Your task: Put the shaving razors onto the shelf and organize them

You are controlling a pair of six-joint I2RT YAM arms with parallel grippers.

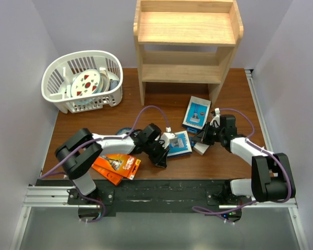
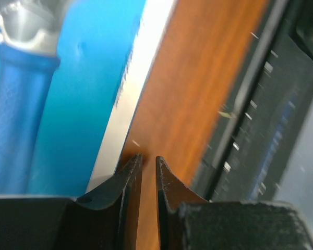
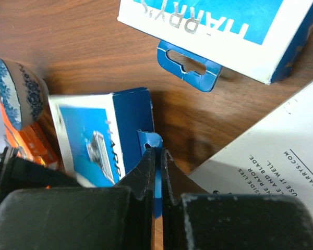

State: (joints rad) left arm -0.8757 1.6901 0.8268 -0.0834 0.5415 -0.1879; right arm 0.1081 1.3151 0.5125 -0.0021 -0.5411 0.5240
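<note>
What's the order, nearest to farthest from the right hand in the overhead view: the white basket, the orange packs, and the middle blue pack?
1. The blue pack, table middle, its tab pinched in the right hand.
2. The orange packs, near left.
3. The white basket, far left corner.

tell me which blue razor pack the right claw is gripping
The middle blue pack, lying face up: the right claw is shut on its hang tab. The blue pack nearer the shelf and the white-backed pack are not gripped.
</note>
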